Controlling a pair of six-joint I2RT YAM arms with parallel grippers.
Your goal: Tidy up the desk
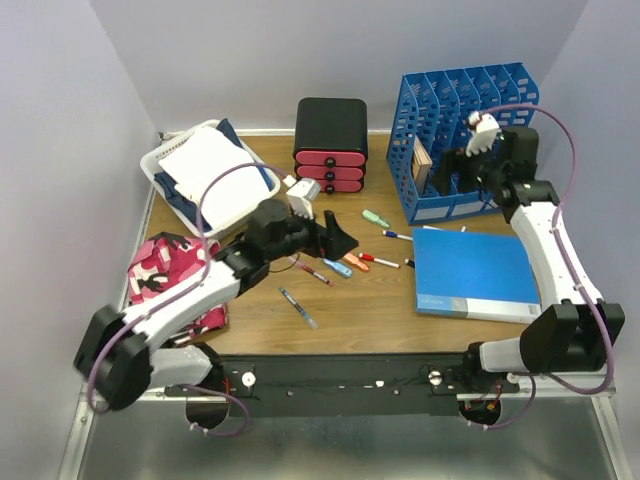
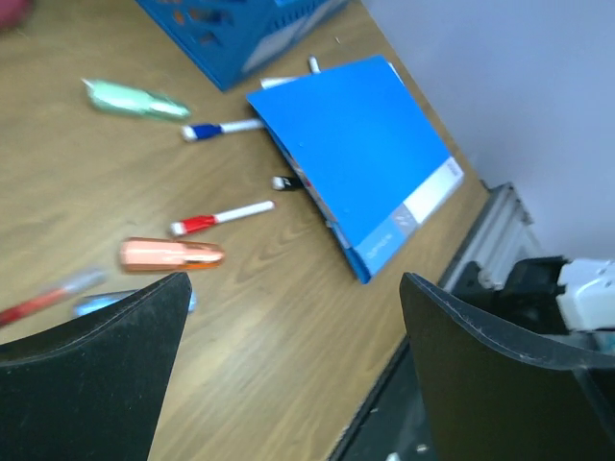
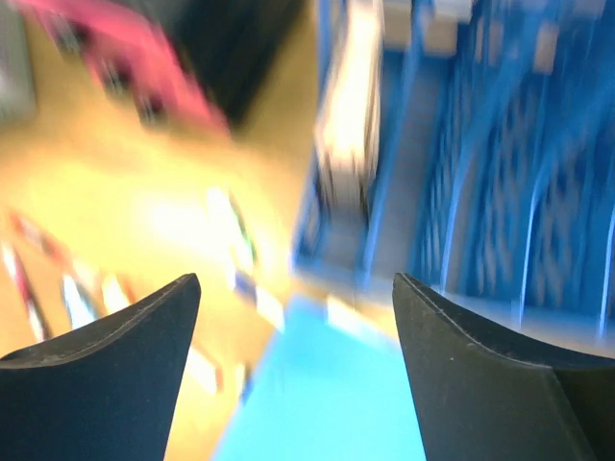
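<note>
I see the surface (image 1: 370,310) filling the overhead view, with its rail (image 1: 330,380) along the near edge. A blue rack (image 1: 470,85) stands at the far right corner. My right jaws hang over it, wide and empty, though that wrist view is blurred. A blue folder (image 1: 475,272) lies flat by the right edge. A white basket (image 1: 158,166) sits at the far left corner, and drawers (image 1: 331,145) at mid far edge. Pens (image 2: 171,254) lie scattered mid-surface below my left jaws, which are wide and empty.
</note>
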